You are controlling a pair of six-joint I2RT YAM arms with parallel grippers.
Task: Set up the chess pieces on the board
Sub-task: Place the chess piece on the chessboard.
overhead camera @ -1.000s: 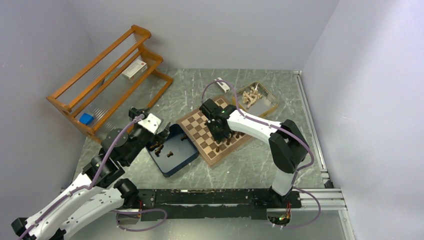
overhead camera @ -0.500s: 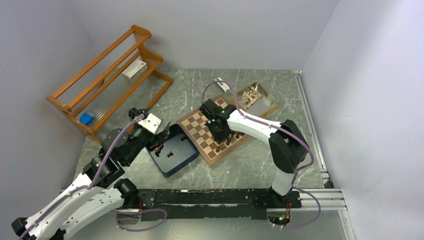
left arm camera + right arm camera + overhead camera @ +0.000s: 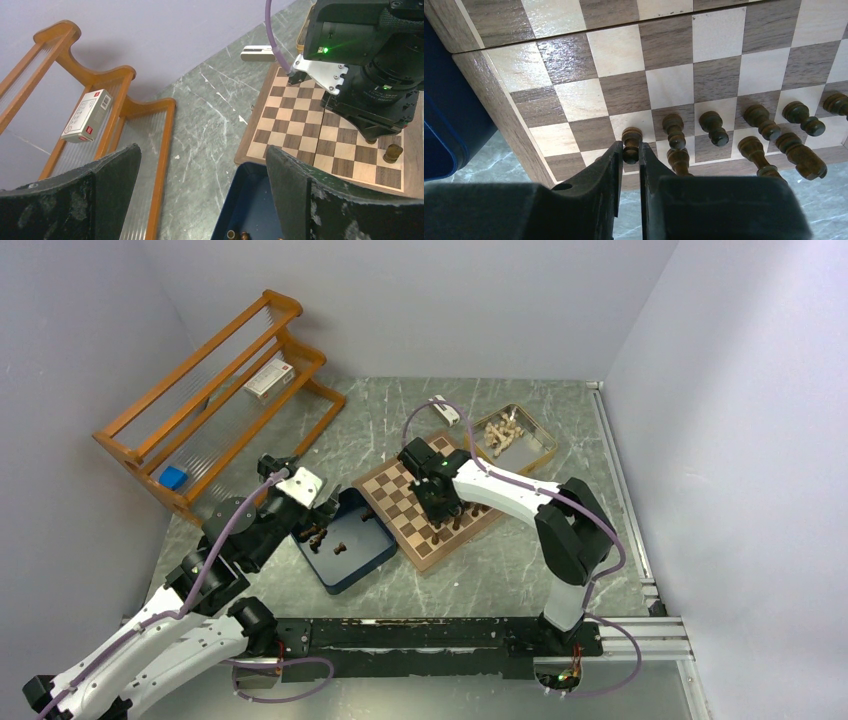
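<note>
Now right gripper (image 3: 628, 150) pinches a dark pawn (image 3: 631, 136), chess pieces (image 3: 712, 125) crowding beside it on the board (image 3: 669, 85); left gripper (image 3: 202, 155) gapes above blue box (image 3: 240, 200).

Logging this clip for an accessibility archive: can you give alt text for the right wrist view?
The right jaws pinch a dark piece standing near the board's corner. More dark pieces stand in two rows beside it, and a blue box lies off the board's edge at picture left.
</note>
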